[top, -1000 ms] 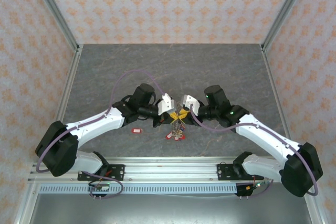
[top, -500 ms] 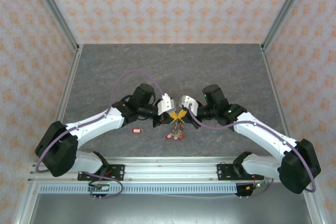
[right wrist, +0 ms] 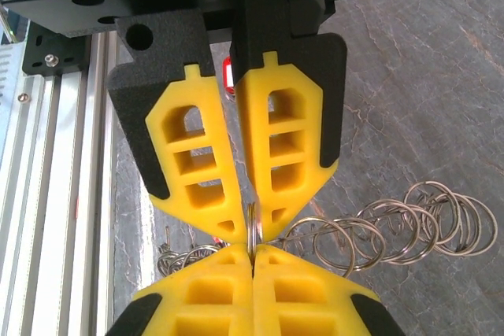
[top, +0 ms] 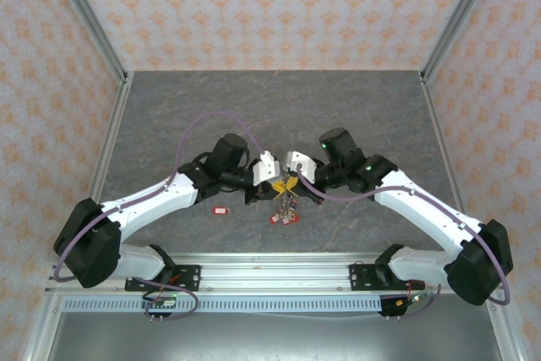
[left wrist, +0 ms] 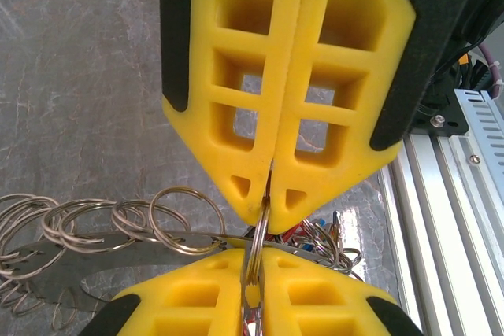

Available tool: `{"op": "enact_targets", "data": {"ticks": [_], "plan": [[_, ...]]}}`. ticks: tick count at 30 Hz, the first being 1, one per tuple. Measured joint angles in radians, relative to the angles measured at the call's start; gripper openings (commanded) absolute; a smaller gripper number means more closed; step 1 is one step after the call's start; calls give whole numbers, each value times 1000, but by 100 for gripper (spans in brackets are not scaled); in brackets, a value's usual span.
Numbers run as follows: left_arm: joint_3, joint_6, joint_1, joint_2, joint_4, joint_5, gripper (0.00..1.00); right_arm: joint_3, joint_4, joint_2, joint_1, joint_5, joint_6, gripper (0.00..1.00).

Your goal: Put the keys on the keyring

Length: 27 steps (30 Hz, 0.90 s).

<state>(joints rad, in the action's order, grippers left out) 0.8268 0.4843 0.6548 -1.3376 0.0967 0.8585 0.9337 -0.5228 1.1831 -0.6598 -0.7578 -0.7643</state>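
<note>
Your left fingers (left wrist: pixel 224 267) are closed down to a sliver around one thin wire loop of the keyring (left wrist: pixel 189 212), and the wire runs straight up between the yellow tips. Your right fingers (right wrist: pixel 303 264) are pressed fully together on that same loop from the opposite side. The two pairs of tips meet nose to nose, almost touching, with the loop pinched by both.

In the left wrist view, a row of overlapping split rings (left wrist: pixel 118 222) trails left from the pinched loop, threaded on a flat grey metal piece. In the right wrist view the same row trails to the right. More rings and small keys bunch just under the meeting tips.

From above, the keyring hangs as a small cluster on the near side of the fingertips, with red tags at its lower end. You cannot tell from here whether its lowest keys touch the tabletop.

One loose key (top: pixel 221 210) with a red tag lies flat on the tabletop to the left of the keyring, apart from it. Both arms angle inward toward the keyring, and the aluminium rail (top: pixel 279 272) runs across on its near side.
</note>
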Motion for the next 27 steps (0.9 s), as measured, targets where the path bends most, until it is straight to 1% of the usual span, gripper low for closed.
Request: {"op": "enact_targets", "data": {"ticks": [6,8,10,15,19,25,27], "plan": [[3,-16,0,0,-3,1,12,17,-11,21,-5,10,-7,4],[2,-25,0,0,-5,2,4,17,-9,21,-5,10,-5,4],[0,-35,0,0,-7,5,0,17,-8,21,-5,16,-3,5],[-12,-46,0,1,-30,3,0,12,0,20,-5,26,3,12],[-32,-66,0,3,-63,-1,0,-40,55,-9,0,19,19,17],[-37,-95,0,3,-104,6,0,-117,146,-27,47,-46,67,17],[-37,-95,0,3,-106,6,0,-131,170,-31,55,-63,81,14]]}}
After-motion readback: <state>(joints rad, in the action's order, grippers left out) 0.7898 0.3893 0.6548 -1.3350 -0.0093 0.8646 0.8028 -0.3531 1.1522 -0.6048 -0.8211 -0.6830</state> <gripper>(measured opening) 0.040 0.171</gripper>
